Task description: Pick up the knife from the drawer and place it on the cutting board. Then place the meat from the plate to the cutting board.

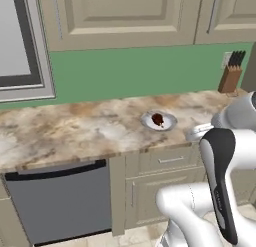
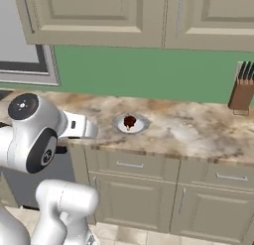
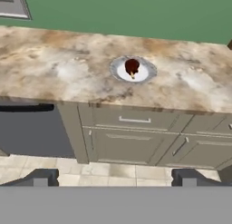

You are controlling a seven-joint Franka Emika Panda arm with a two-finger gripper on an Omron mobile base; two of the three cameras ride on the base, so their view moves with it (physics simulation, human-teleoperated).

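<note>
The meat [image 1: 158,119] [image 2: 129,122] [image 3: 132,66], a small dark red-brown lump, lies on the round white plate [image 1: 169,124] [image 2: 140,125] [image 3: 144,74] with a grey rim, in the middle of the marbled counter. Just below the plate is the drawer [image 1: 170,160] [image 2: 130,164] [image 3: 131,120], beige with a slim silver bar handle; it is shut. The knife is hidden and the cutting board is out of view. My gripper [image 3: 115,178] hangs in front of the cabinets, back from the counter edge. Its fingertips [image 3: 41,177] stand wide apart, open, with nothing between them.
A brown knife block [image 1: 230,75] [image 2: 243,91] with black handles stands at the counter's far right by the green wall. A dark dishwasher front [image 1: 60,201] [image 3: 31,130] sits left of the drawers. More beige drawers and doors [image 2: 218,189] fill the right; wall cabinets hang above.
</note>
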